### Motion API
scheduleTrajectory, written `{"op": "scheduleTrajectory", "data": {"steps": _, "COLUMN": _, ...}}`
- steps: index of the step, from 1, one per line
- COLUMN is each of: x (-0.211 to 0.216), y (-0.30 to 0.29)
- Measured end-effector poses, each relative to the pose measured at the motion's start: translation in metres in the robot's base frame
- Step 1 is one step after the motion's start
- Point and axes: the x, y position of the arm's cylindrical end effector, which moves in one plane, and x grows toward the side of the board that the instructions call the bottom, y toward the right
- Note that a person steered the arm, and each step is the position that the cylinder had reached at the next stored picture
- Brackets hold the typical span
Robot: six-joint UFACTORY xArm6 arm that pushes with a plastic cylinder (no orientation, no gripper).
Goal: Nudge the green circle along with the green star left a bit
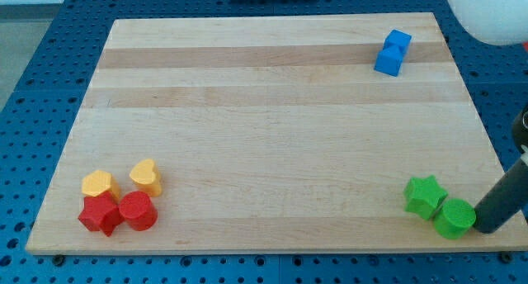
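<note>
The green circle and green star, touching, are sitting at the board's bottom right; my tip (no jaws fitted) is being pressed against the circle's right side, so the leftward nudge is judged barely begun.

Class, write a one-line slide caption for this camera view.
My tip sits just right of the green circle, with the green star touching the circle's upper left, near the board's bottom-right corner.

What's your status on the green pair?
My tip against green circle, view's right side. Green star touching circle's upper left. Leftward path partly obstructed by the star.
</note>
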Motion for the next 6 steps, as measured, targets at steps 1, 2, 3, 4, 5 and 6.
{"op": "scheduleTrajectory", "data": {"steps": 1, "x": -0.005, "y": -0.015}}
{"op": "scheduleTrajectory", "data": {"steps": 2, "x": -0.005, "y": -0.029}}
{"op": "scheduleTrajectory", "data": {"steps": 3, "x": -0.005, "y": -0.041}}
{"op": "scheduleTrajectory", "data": {"steps": 4, "x": 0.013, "y": -0.019}}
{"op": "scheduleTrajectory", "data": {"steps": 5, "x": 0.018, "y": -0.019}}
{"op": "scheduleTrajectory", "data": {"steps": 6, "x": 0.018, "y": -0.049}}
